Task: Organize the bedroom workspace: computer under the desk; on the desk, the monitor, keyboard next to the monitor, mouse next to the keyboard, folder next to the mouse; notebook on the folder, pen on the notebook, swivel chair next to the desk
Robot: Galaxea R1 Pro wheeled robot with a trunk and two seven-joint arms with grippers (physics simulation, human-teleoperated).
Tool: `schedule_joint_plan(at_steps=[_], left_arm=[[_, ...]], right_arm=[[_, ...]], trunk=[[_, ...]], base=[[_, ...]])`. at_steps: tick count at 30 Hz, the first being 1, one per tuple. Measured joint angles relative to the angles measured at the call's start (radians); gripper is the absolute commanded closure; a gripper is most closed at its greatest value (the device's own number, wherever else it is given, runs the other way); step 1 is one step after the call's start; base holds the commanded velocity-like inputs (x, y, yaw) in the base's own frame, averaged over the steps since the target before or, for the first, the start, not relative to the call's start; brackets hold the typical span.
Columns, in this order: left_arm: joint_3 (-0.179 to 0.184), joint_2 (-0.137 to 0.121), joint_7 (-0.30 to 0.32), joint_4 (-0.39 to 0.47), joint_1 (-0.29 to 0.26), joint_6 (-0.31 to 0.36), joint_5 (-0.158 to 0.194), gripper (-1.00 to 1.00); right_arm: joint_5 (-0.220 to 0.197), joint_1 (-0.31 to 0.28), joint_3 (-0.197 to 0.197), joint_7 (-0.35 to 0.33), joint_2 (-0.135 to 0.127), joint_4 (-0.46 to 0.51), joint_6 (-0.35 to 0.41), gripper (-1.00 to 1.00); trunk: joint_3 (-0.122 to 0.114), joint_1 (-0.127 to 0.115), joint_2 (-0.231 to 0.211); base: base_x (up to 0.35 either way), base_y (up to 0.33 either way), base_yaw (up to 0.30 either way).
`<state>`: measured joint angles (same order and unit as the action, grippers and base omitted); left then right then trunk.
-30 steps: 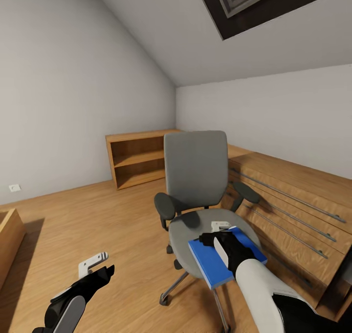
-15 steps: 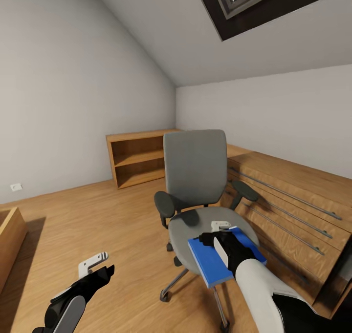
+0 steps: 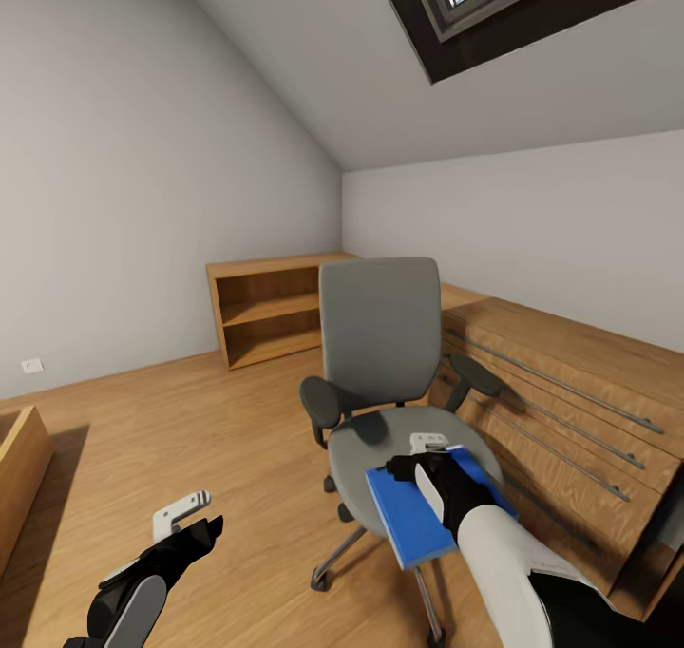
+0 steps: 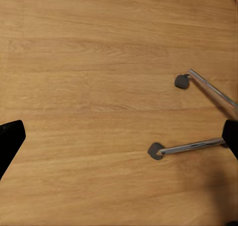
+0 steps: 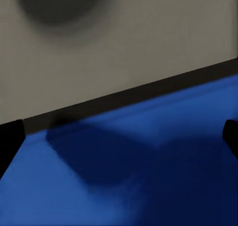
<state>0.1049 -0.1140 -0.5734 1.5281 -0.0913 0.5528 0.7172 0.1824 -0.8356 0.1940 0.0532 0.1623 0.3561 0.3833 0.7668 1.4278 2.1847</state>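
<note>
The swivel chair (image 3: 380,330), with grey seat and back, stands on the wooden floor in the middle of the head view. The bright blue folder (image 3: 408,515) lies flat on its seat, with its near corner overhanging the front edge. My right gripper (image 3: 429,450) sits right over the folder's far edge. In the right wrist view its fingertips stand wide apart at both sides, open, with the folder (image 5: 148,176) and the grey seat (image 5: 124,52) beneath. My left gripper (image 3: 185,520) hangs open, low over the floor left of the chair, with the chair's chrome legs and casters (image 4: 191,146) beneath it.
A wooden open shelf unit (image 3: 271,311) stands against the far wall. A long wooden dresser (image 3: 570,401) with metal rail handles runs close along the chair's right side. Another wooden piece (image 3: 14,467) juts in at the left edge. Open floor lies left of the chair.
The folder has crept a little farther over the seat's front edge under my right gripper. The view has shifted slightly. The left arm has not moved.
</note>
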Motion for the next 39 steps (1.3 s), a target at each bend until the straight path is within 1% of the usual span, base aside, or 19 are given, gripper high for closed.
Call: schedule_joint_plan(at_steps=[21,27,28,30,32,33,34,35,37,38,39], left_arm=[[0.0,0.0,-0.001,0.0,0.0,0.001,0.0,-1.0],[0.0,0.0,-0.001,-0.001,0.0,0.001,0.001,-1.0],[0.0,0.0,-0.001,-0.001,0.0,0.001,0.001,-1.0],[0.0,0.0,-0.001,-0.003,0.0,0.001,0.001,-1.0],[0.0,0.0,-0.001,-0.003,0.0,0.001,0.001,-1.0],[0.0,0.0,-0.001,-0.003,0.0,0.001,0.0,-1.0],[0.0,0.0,0.0,-0.003,0.0,0.001,0.0,-1.0],[0.0,0.0,0.0,-0.003,0.0,0.001,0.0,-1.0],[0.0,0.0,0.0,-0.003,0.0,0.001,0.0,-1.0],[0.0,0.0,0.0,-0.003,0.0,0.001,0.0,-1.0],[0.0,0.0,0.0,-0.003,0.0,0.001,0.0,-1.0]], right_arm=[[-0.001,0.0,0.001,0.0,-0.001,0.005,-0.001,-1.0],[-0.001,0.001,0.0,0.001,0.001,0.025,0.0,-1.0],[-0.001,0.002,0.0,0.001,0.001,0.042,0.002,-1.0],[-0.001,0.024,0.0,0.002,0.003,0.138,0.016,-1.0],[0.0,0.067,0.0,0.003,0.003,0.224,0.052,-1.0],[-0.001,0.08,0.0,0.003,0.003,0.25,0.064,-1.0],[-0.001,0.103,0.0,0.003,0.004,0.303,0.088,-1.0],[-0.001,0.115,0.0,0.002,0.004,0.332,0.1,-1.0],[-0.001,0.169,-0.001,0.001,0.007,0.452,0.142,-1.0],[-0.001,0.185,-0.001,0.001,0.008,0.482,0.152,-1.0],[-0.001,0.219,-0.001,-0.001,0.011,0.551,0.175,-1.0]], trunk=[[-0.066,-0.081,-0.147],[-0.085,-0.104,-0.189],[-0.088,-0.107,-0.196],[-0.094,-0.115,-0.21],[-0.1,-0.123,-0.224],[-0.103,-0.127,-0.231],[-0.107,-0.13,-0.238],[-0.11,-0.134,-0.245],[-0.116,-0.142,-0.259],[-0.119,-0.146,-0.266],[-0.122,-0.15,-0.273]], base=[[0.0,0.0,0.0],[0.0,0.0,0.0],[0.0,0.0,0.0],[0.0,0.0,0.0],[0.0,0.0,0.0],[0.0,0.0,0.0],[0.0,0.0,0.0],[0.0,0.0,0.0],[0.0,0.0,0.0],[0.0,0.0,0.0],[0.0,0.0,0.0]])
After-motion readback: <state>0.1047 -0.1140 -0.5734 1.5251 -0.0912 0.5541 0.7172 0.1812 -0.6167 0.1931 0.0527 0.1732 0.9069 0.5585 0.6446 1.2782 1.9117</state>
